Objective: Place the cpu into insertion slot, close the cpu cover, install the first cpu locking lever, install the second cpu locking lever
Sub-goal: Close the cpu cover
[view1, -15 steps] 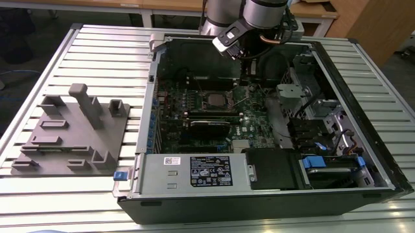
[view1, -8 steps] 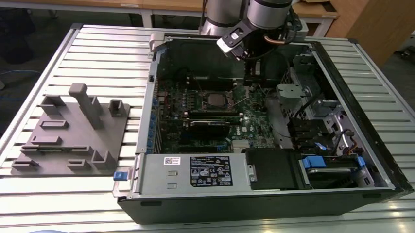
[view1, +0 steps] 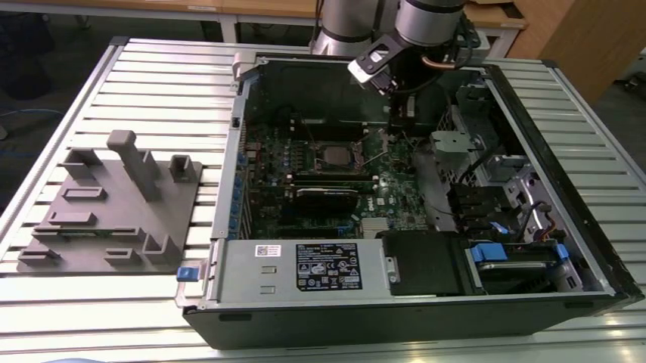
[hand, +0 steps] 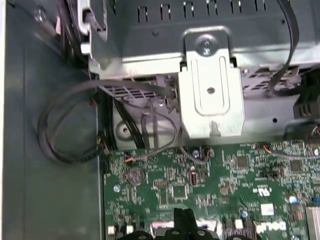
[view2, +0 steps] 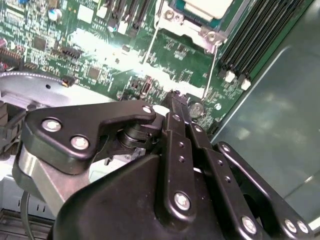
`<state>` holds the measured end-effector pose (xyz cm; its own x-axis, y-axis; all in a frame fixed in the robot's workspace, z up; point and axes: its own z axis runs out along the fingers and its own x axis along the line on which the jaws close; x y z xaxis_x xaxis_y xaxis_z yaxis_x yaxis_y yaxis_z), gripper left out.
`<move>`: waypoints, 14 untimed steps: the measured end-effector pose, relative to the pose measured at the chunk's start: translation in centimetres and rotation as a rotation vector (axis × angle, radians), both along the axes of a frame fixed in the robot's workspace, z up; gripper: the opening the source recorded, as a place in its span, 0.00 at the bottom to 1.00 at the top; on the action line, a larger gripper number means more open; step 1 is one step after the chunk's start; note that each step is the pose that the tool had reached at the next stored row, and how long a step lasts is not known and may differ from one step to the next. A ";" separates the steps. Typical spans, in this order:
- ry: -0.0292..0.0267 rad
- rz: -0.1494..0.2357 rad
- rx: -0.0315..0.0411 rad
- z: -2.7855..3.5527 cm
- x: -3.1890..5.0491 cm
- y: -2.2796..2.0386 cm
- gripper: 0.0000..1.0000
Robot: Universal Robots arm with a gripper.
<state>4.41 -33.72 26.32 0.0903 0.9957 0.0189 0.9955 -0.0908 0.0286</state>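
In the exterior view my tool (view1: 397, 127) hangs inside the open computer case (view1: 404, 318), just right of the insertion slot (view1: 338, 155), low enough to work its levers. In the second wrist view the cpu (view2: 204, 6) sits in that slot and the cpu cover (view2: 192, 29) looks folded down around it. The tool is closed, right beside a wire locking lever (view2: 211, 65). In the first wrist view the fingertips (hand: 180, 222) meet over the motherboard (hand: 225, 175).

the arm (view1: 429, 23) hangs steeply downward in the exterior view. its end effector (view2: 175, 102) points down, its black fingers (hand: 185, 220) pressed together at the tips in both wrist views.
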 end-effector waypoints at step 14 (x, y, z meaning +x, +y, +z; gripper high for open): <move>0.0000 0.000 -0.0001 -0.36 0.88 0.00 0.10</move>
